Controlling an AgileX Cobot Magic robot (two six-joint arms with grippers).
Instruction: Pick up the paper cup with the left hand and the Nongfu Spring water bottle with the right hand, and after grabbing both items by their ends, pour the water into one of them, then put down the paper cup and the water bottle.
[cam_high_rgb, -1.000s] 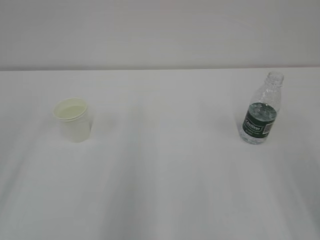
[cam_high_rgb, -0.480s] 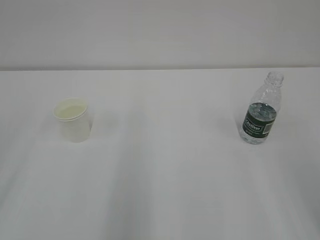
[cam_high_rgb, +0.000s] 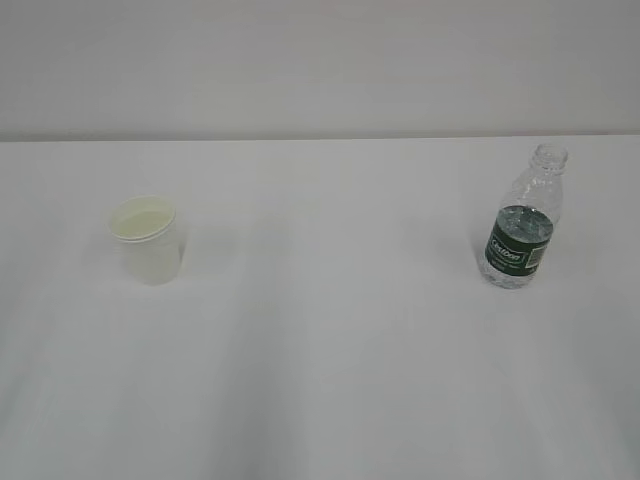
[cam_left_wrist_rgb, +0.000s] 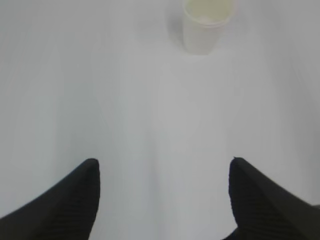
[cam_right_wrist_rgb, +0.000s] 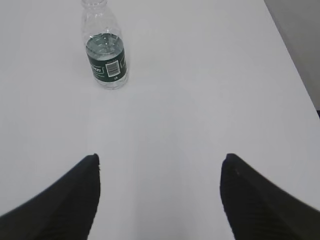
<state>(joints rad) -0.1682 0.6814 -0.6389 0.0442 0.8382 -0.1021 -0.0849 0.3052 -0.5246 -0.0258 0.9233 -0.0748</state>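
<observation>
The white paper cup (cam_high_rgb: 148, 239) stands upright at the table's left, its cream inside showing. In the left wrist view the paper cup (cam_left_wrist_rgb: 204, 26) is far ahead, a bit right of centre. My left gripper (cam_left_wrist_rgb: 163, 162) is open over bare table, nothing between its black fingers. The uncapped C'estbon water bottle (cam_high_rgb: 524, 222) stands at the right, with water up to the top of its dark green label. The right wrist view has the bottle (cam_right_wrist_rgb: 105, 47) far ahead to the left. My right gripper (cam_right_wrist_rgb: 160, 157) is open and empty. Neither arm appears in the exterior view.
The white table (cam_high_rgb: 330, 340) runs back to a pale wall (cam_high_rgb: 320, 60). In the right wrist view the table's right edge (cam_right_wrist_rgb: 295, 65) runs diagonally, with darker floor beyond it.
</observation>
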